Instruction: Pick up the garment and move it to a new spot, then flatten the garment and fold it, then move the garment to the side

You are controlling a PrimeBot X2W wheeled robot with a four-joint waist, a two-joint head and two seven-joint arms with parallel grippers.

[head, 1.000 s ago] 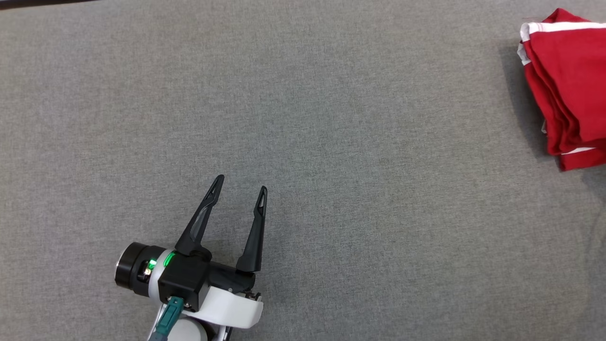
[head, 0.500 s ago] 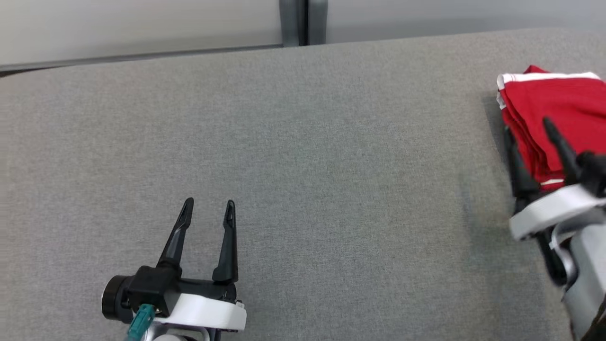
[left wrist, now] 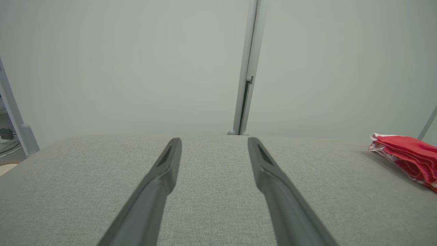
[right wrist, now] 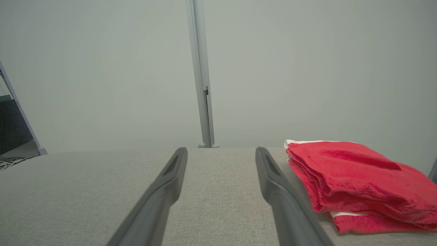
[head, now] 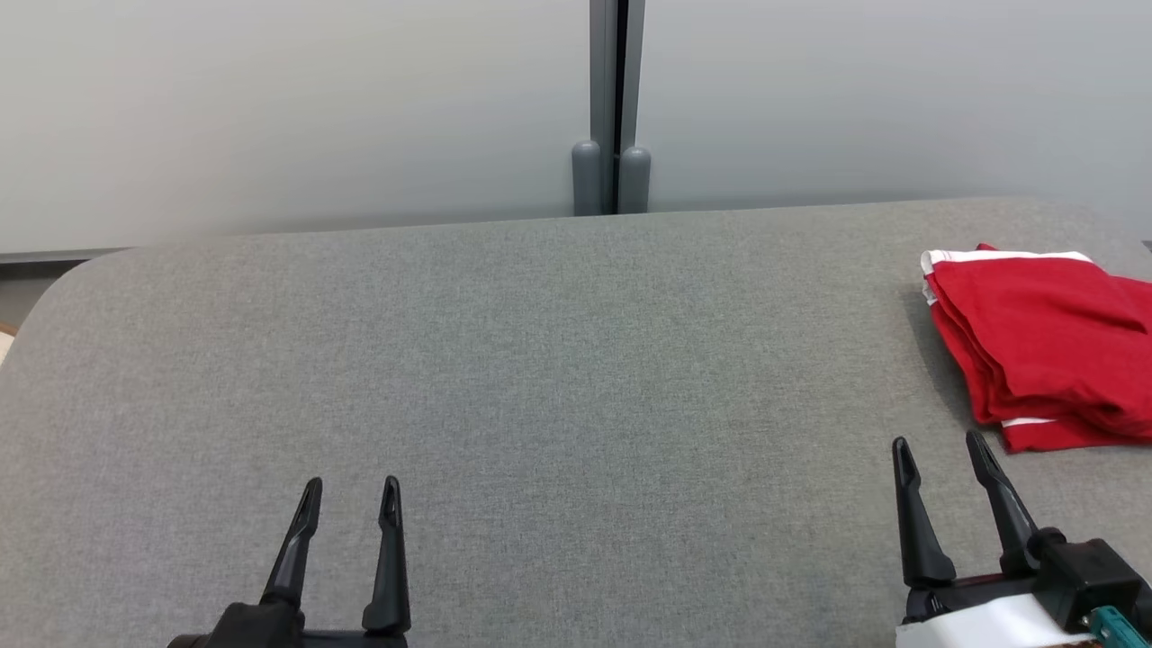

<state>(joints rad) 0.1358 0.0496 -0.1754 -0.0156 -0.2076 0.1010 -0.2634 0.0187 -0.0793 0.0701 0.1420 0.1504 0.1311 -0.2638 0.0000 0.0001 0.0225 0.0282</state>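
Red garment [head: 1035,346] sits folded on the right side of the grey table [head: 540,378], so imo the move-aside step looks done. Left gripper [head: 351,488] & right gripper [head: 938,443] both spread wide, holding nothing. Next prob just needs a check, no regrasp.

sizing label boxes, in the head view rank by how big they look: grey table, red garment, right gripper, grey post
1. grey table
2. red garment, cut off at the right edge
3. right gripper, nearer and cropped
4. grey post
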